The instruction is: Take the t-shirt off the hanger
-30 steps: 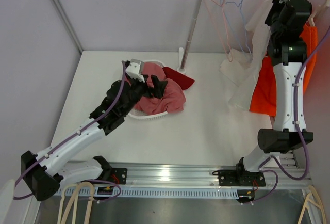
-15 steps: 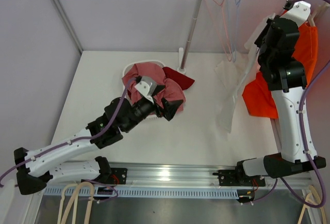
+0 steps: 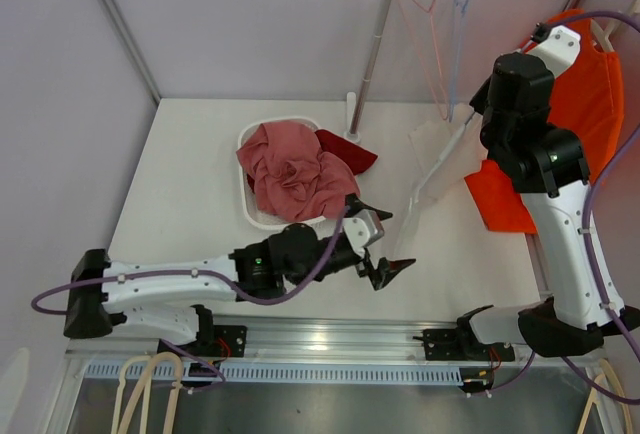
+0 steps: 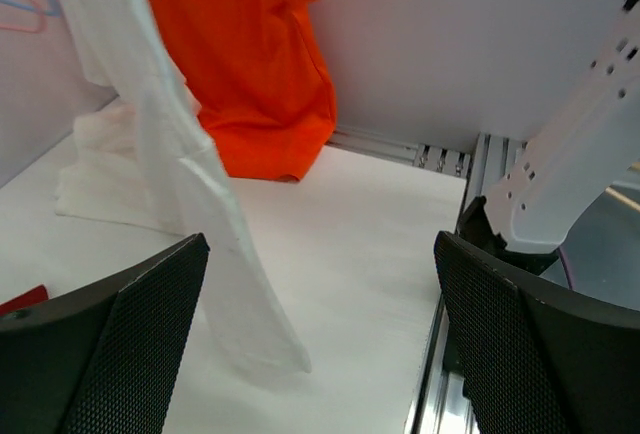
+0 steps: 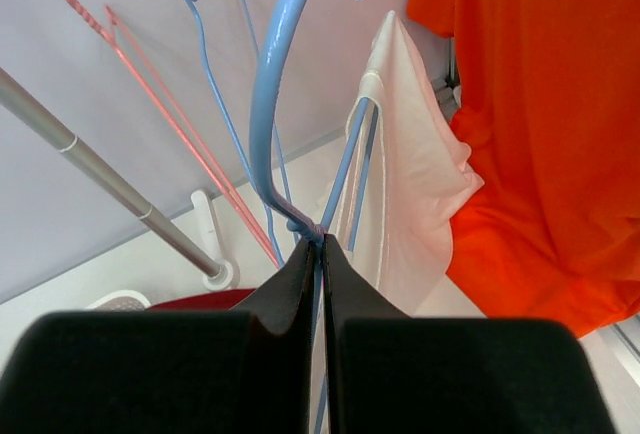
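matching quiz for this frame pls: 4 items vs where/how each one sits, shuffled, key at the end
Items
1. blue hanger
2. white t-shirt
3. orange t-shirt
4. red clothes

Place or state
A. heaped in the white basket
B. hanging at the far right of the top view
C. pinched in the right gripper
D. draped on the blue hanger, hanging down

Pairs: 1-C; 2-D; 3-B; 4-A
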`<action>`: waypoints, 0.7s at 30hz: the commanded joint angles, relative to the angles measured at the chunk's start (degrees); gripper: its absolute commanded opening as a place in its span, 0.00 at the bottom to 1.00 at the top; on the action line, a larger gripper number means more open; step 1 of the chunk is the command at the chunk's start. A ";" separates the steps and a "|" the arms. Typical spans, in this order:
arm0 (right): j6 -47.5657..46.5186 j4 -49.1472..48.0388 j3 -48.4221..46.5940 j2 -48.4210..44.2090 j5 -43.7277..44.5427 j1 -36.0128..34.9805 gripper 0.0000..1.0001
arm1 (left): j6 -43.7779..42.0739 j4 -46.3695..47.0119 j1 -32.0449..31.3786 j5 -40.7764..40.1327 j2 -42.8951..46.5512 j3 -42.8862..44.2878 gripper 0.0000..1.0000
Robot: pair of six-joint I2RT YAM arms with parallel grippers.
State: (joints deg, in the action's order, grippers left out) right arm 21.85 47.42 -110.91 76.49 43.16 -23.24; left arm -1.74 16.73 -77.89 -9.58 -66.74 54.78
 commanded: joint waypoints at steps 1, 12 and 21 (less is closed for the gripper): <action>2.59 -0.84 -2.90 -2.13 1.50 -1.19 0.00 | -2.92 4.53 -0.95 1.94 -5.49 4.71 1.00; 1.44 -0.40 -5.10 -4.42 -1.06 -2.24 0.00 | -2.74 4.54 0.28 -12.91 -17.46 12.01 1.00; 1.53 -0.40 -4.22 -5.12 -2.37 -2.33 0.00 | -2.04 5.42 1.51 -19.33 -20.80 14.21 0.99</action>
State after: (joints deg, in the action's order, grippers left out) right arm 22.48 49.65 -113.36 72.73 41.47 -25.08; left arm -4.05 19.44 -77.10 -25.45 -86.65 66.22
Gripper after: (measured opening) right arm 0.017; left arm 0.994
